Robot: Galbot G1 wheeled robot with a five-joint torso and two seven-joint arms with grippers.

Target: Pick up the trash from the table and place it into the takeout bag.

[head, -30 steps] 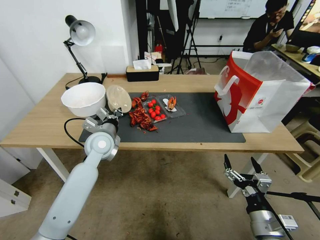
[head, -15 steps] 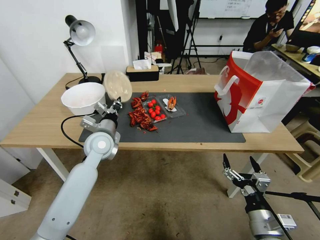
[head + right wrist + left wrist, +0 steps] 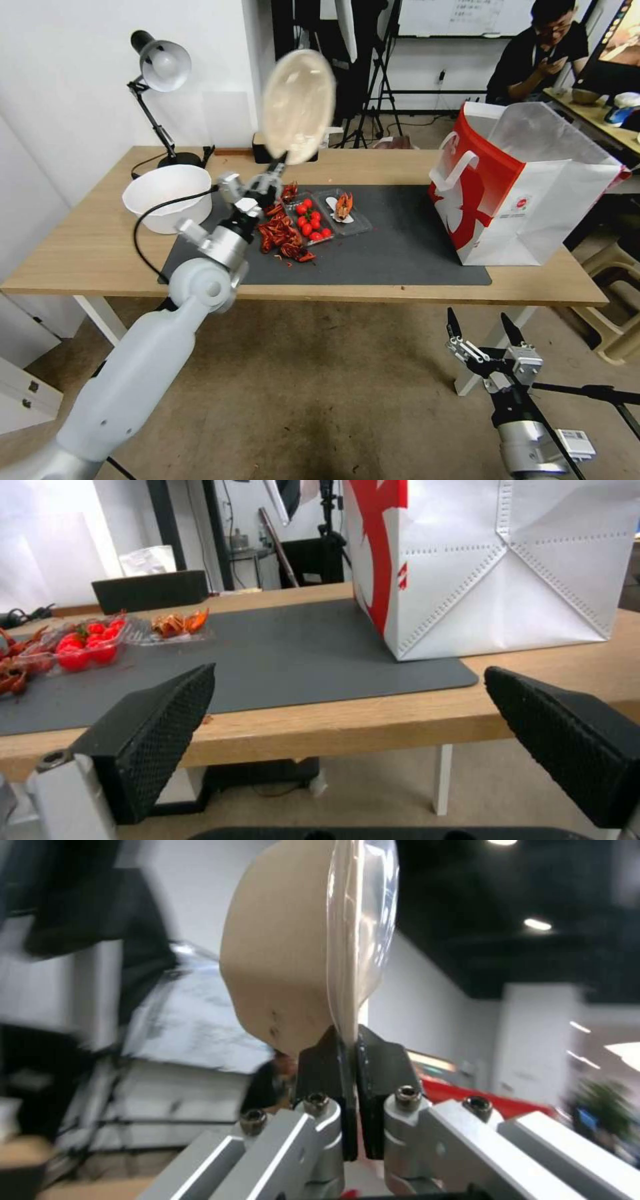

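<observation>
**Bowl held high on the left, bag waiting far to the right**

The table (image 3: 87, 247) runs long across the room, a dark mat (image 3: 400, 247) over its middle. At its right end stands the takeout bag (image 3: 520, 193), upright, mouth open to the ceiling, taller than anything else there. A white bowl (image 3: 167, 197) sits at the left end, with red food scraps (image 3: 280, 233) and a clear tray of tomatoes (image 3: 310, 223) on the mat between.

The left gripper (image 3: 272, 175) is up above the mat's left part, pinched tight on the rim of the beige bowl (image 3: 298, 105). In the wrist view the two black fingers (image 3: 327, 1075) clamp the edge, and the beige bowl (image 3: 287, 965), with a clear cover over its mouth, stands on edge above them.

From the bowl, the bag lies well off to the robot's right, across most of the mat, so I reckon the carry must go sideways and stay above the bag's rim.

The right gripper (image 3: 483, 333) is held in front of the table's front edge, spread wide, holding nothing; it is the nearer one to the bag.
</observation>
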